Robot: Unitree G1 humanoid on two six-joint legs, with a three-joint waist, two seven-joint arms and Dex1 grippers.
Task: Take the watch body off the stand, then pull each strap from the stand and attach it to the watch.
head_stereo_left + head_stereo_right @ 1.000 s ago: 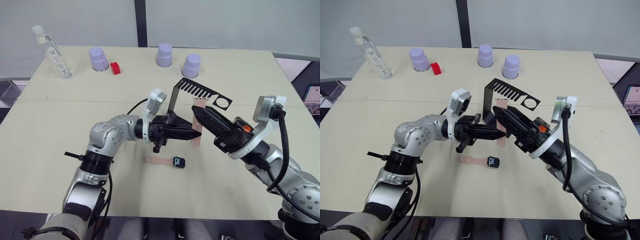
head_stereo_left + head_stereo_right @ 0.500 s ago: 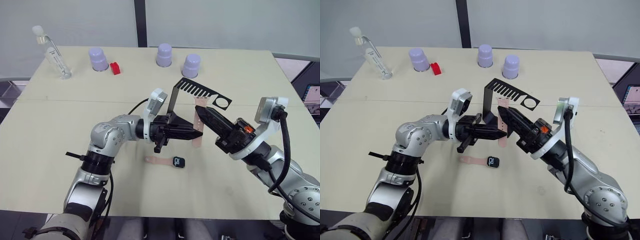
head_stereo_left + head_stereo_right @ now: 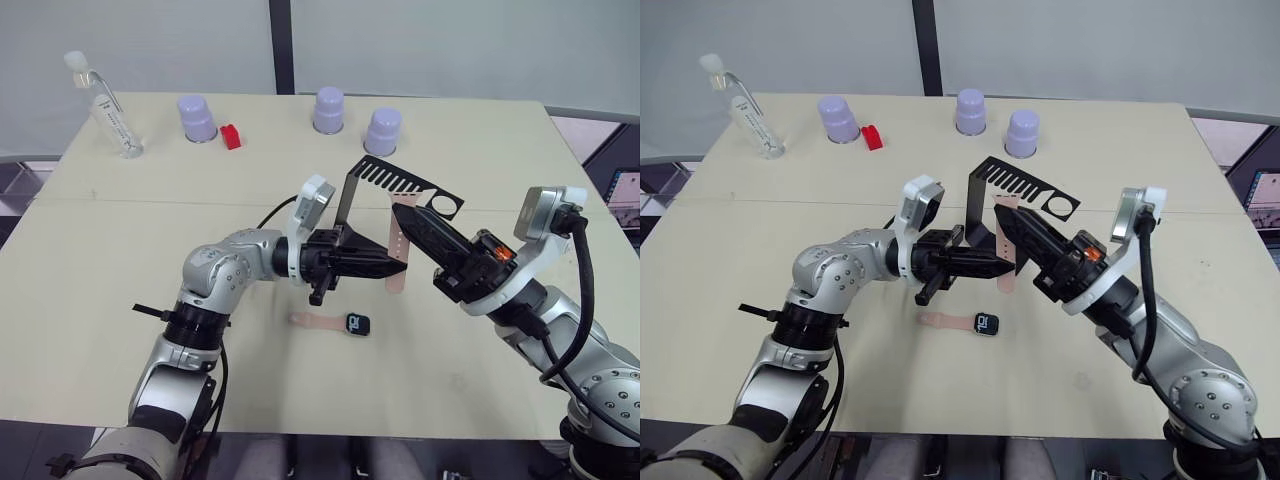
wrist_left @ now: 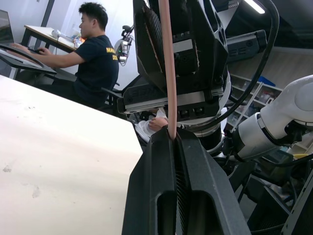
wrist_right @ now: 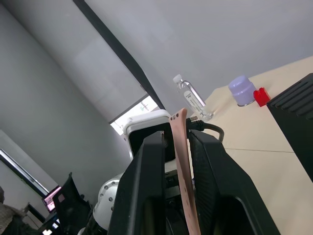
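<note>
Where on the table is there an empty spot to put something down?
The wide near-left part of the table, left of the watch, is bare, and so is the far right corner beyond the stand. The middle is crowded: both hands meet at the hanging strap.

You're looking over a pale beige table (image 3: 90, 300) with a seam running across it. Along the far edge, three upturned lilac cups are sitting: one (image 3: 197, 118) toward the left, and two close together near the middle, one (image 3: 329, 109) slightly farther back than the other (image 3: 383, 131). A small red block (image 3: 231, 136) is resting just beside the left cup. Out at the far left corner, a clear plastic bottle (image 3: 105, 106) is standing upright, cap pointing up. In the left wrist view, a person (image 4: 93, 54) in a dark T-shirt is sitting at a desk in the background.
</note>
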